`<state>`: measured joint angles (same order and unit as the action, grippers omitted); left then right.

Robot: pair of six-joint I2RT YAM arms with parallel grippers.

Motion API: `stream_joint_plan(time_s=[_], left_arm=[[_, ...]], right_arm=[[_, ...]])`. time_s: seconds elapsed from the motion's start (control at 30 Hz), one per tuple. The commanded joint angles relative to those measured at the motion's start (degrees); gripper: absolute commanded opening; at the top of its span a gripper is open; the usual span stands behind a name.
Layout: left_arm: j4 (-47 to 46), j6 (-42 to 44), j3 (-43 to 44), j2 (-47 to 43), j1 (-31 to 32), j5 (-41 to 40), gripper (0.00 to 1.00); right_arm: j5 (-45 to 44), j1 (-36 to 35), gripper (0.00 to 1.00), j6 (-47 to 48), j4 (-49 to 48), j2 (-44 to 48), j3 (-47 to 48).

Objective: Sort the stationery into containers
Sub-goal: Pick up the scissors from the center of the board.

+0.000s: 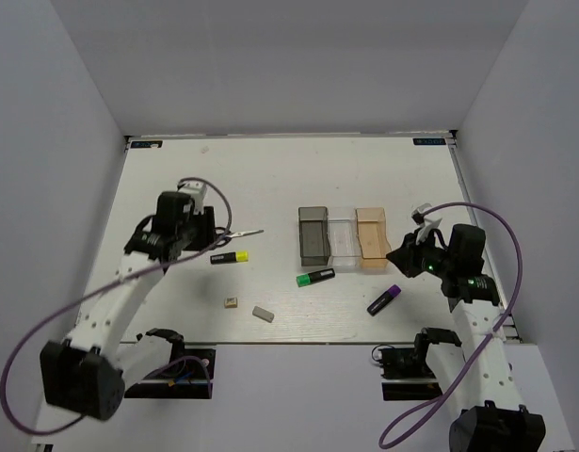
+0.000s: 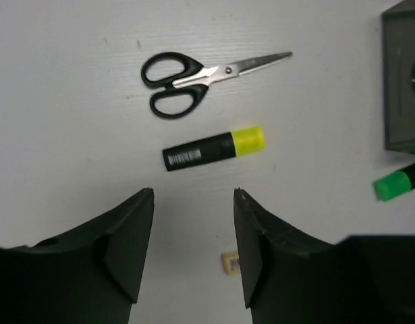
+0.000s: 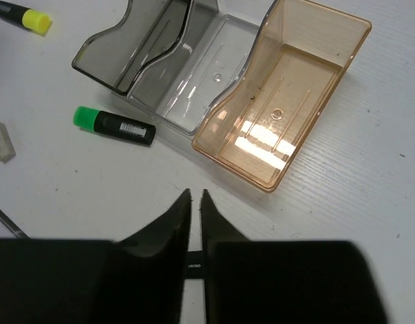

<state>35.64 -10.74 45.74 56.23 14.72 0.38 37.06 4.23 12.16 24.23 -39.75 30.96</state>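
Three bins (image 1: 342, 247) touching, side by side.

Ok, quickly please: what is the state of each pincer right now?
Left pincer: open, holding nothing.
Right pincer: closed, holding nothing.

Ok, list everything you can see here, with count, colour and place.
scissors: one, black handles, table's left-centre.
highlighters: three, black; yellow highlighter beside scissors, green highlighter before the bins, purple highlighter right-front.
erasers: two, beige eraser and grey eraser, near edge.
bins: three, dark grey bin, clear bin, tan-orange bin, side by side at centre.
table: one, white.
left arm: one, white-black, jaws open near scissors.
right arm: one, white-black, jaws shut beside tan-orange bin.
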Motion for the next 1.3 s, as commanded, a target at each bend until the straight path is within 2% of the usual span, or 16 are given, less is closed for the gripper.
stream_joint_plan(time_s=[0.0,0.03,0.07,0.1,0.13,0.17,0.27,0.33,0.4,0.43,0.47,0.57,1.27], left_arm=[[6.79,3.52,12.83,15.94,-0.13,-3.1,0.62],[6.99,4.23,14.11,18.37,-0.13,-3.46,0.56],[7.77,4.59,15.51,20.31,-0.3,-3.81,0.48],[8.39,5.29,19.35,26.07,-0.48,-3.98,0.39],[8.83,5.73,20.61,27.78,-0.74,-3.99,0.22],[9.1,5.99,21.75,29.36,-1.01,-4.33,0.17],[9.01,8.28,26.41,36.92,-2.76,-3.55,0.14],[8.22,10.2,27.65,39.03,-3.64,-0.93,0.14],[7.87,11.96,28.18,40.89,-5.22,-0.47,0.2],[7.87,13.28,28.35,41.33,-5.66,2.49,0.23],[7.69,14.16,29.05,42.9,-6.19,2.69,0.3],[7.96,15.49,30.64,45.37,-6.46,3.04,0.37],[4.35,17.51,32.22,52.4,-5.67,3.04,0.37]], right_arm=[[2.49,-0.54,0.23,-0.21,0.82,-0.16,2.96],[2.14,-0.62,0.37,-0.38,1.34,-0.24,3.14],[1.71,-0.97,0.44,-0.3,1.7,-0.94,3.49],[1.61,-1.06,0.48,-0.3,2.48,-1.03,4.01],[1.09,-1.41,0.49,-0.47,2.66,-1.21,4.19],[0.83,-1.5,0.51,-0.47,3.01,-1.47,4.72],[0.12,-2.29,0.55,-0.21,3.72,-1.65,4.99],[-0.41,-2.91,0.56,-0.04,3.89,-1.39,5.16],[-1.11,-3.26,0.58,0.14,4.07,-1.39,5.34],[-1.11,-3.61,0.6,0.05,4.07,-1.56,5.43],[-1.29,-3.79,0.6,0.23,4.25,-1.74,5.51],[-1.9,-4.14,0.61,0.49,4.6,-2.35,5.69],[-4.71,-7.83,0.62,2.25,5.39,-3.23,5.78]])
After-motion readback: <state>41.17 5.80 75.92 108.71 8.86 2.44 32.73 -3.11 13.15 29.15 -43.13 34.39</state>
